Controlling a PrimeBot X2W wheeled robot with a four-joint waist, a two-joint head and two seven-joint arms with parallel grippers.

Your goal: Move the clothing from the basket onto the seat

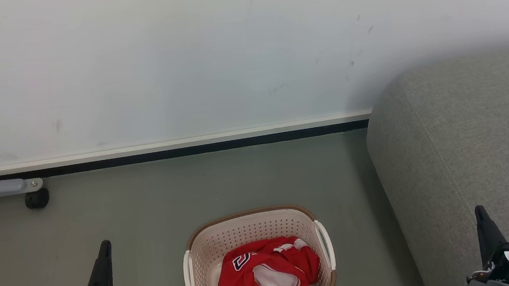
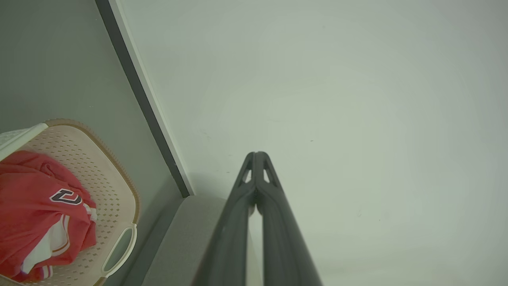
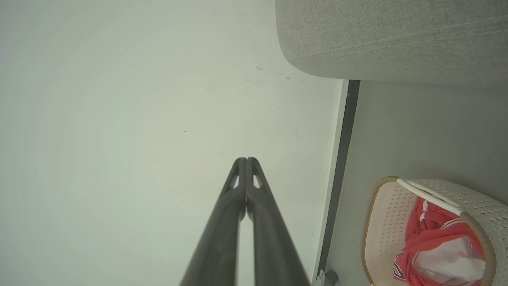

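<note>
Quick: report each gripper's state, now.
Left gripper: shut, holding nothing.
Right gripper: shut, holding nothing.
The clothing lies in the basket, untouched by either.

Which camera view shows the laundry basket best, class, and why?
The head view: the basket sits nearly whole, seen from above with the clothing inside, only its near end cut off. Each wrist view catches just part of it, cropped at the picture's edge and seen at a slant.
</note>
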